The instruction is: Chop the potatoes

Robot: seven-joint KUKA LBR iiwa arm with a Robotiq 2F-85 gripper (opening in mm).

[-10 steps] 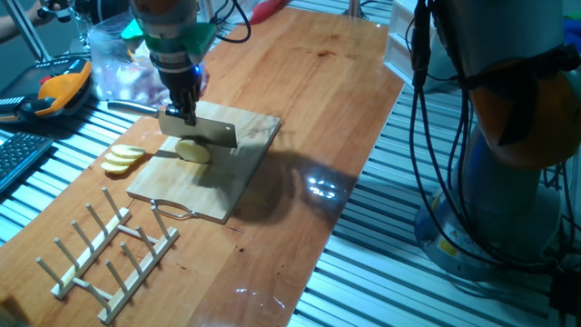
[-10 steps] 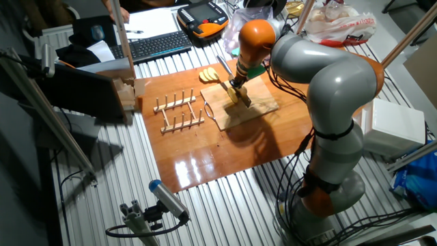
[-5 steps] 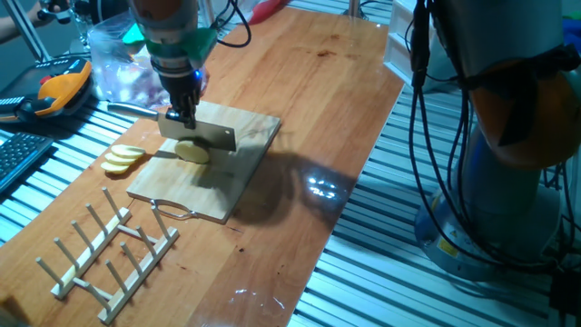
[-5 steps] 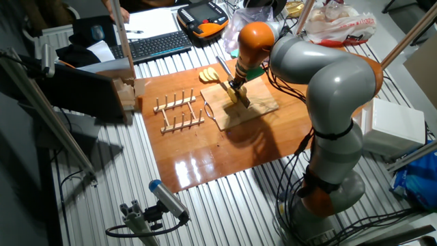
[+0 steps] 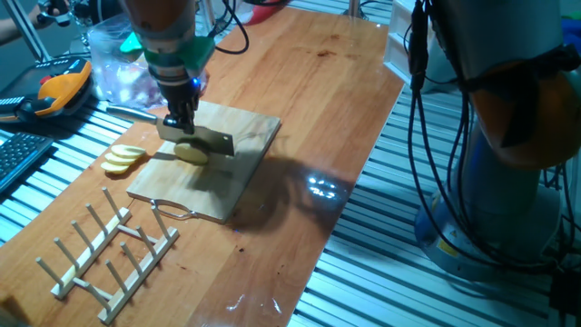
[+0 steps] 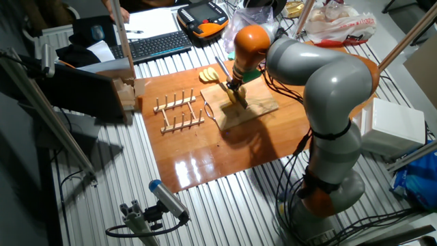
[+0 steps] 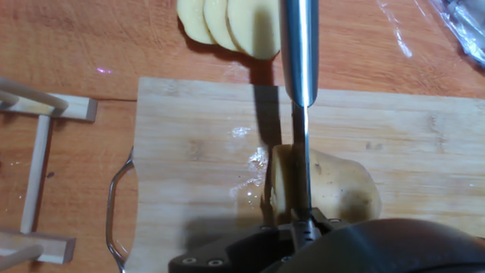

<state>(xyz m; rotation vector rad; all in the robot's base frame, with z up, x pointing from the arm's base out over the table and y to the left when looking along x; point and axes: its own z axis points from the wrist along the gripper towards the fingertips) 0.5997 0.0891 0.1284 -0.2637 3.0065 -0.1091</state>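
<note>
**Pale-yellow chunk under the blade, mid-cut**

Pale wood cutting board (image 5: 218, 168) is the landmark, lying on the wooden table (image 5: 309, 100). On the board, near its centre, sits the potato chunk (image 7: 333, 189), unpeeled, rounded, flat cut face toward the board's wire-handle end (image 7: 114, 205).

Knife (image 7: 299, 68): the hand view looks straight down its spine. The blade is set into the chunk just behind the cut face, parting off a thin slice (image 7: 279, 182) that stands upright, touching the chunk. How deep the edge has gone cannot be told. A wet smear lies on the board beside the cut face.

Gripper (image 5: 179, 116): above the board, over the chunk, fingers clamped on the knife, which shows as a flat steel blade (image 5: 198, 139) lying across the chunk in one fixed view.

Slices (image 5: 123, 158): a short overlapping row, off the board, on the table just beside its edge. At least three show in the hand view (image 7: 231, 23).

Drying rack (image 5: 104, 250): wooden pegs, on the table beyond the board's handle end, well apart from the chunk.

Progress, as a judgement: partway. A few slices are done and set aside, another is being cut. Most of the chunk looks uncut, so several more cuts seem to be left.
</note>
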